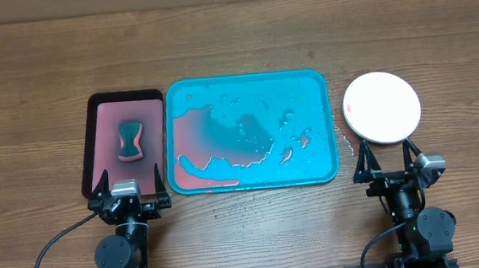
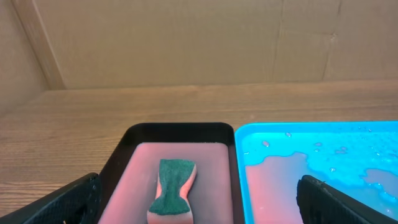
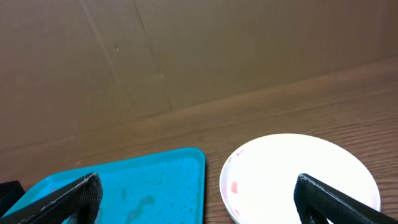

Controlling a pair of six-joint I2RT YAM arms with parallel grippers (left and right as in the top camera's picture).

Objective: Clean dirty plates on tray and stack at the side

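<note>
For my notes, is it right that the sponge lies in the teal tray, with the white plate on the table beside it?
Not quite: overhead, the sponge lies in the small dark-rimmed tray; the white plate does sit beside the teal tray.

Teal tray [image 1: 308, 85]: no lettering or number legible on rim or floor.
Dark-rimmed red tray [image 1: 103, 118], at the teal tray's left edge: no marking legible.
Sponge [image 1: 129, 140], in the red tray: no brand legible.
White plate [image 1: 385, 103], off the teal tray's right edge: no print or stamp legible.
Table [image 1: 232, 33]: bare wood grain, no sign or label.
Cardboard wall [image 2: 186, 43], along the table's far edge: no text legible.
</note>
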